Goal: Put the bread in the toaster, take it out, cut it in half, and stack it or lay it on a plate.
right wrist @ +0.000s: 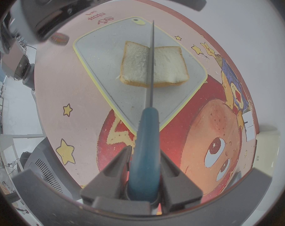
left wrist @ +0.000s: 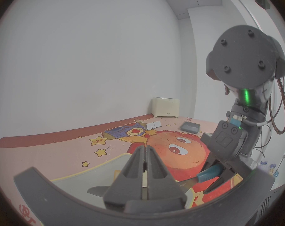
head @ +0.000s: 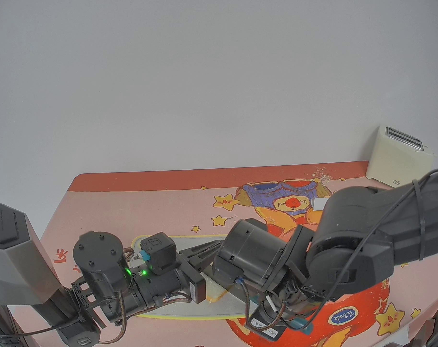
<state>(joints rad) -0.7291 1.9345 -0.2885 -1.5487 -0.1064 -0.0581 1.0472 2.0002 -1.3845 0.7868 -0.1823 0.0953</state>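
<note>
Over the board [right wrist: 101, 57], the right end effector [right wrist: 144, 151] grips a knife [right wrist: 147, 126], blade across the bread [right wrist: 169, 65]; the left end effector [left wrist: 145, 149] sits closed beside the bread.

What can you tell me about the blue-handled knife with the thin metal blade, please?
The blue-handled knife has a rounded handle, plastic by its look, and a long, thin grey metal blade. The right gripper is shut on the handle, one finger on each side. The blade runs out from the gripper across the middle of the square white bread slice, which lies flat on the pale, yellow-rimmed cutting board. Whether the edge has entered the bread cannot be told.
</note>
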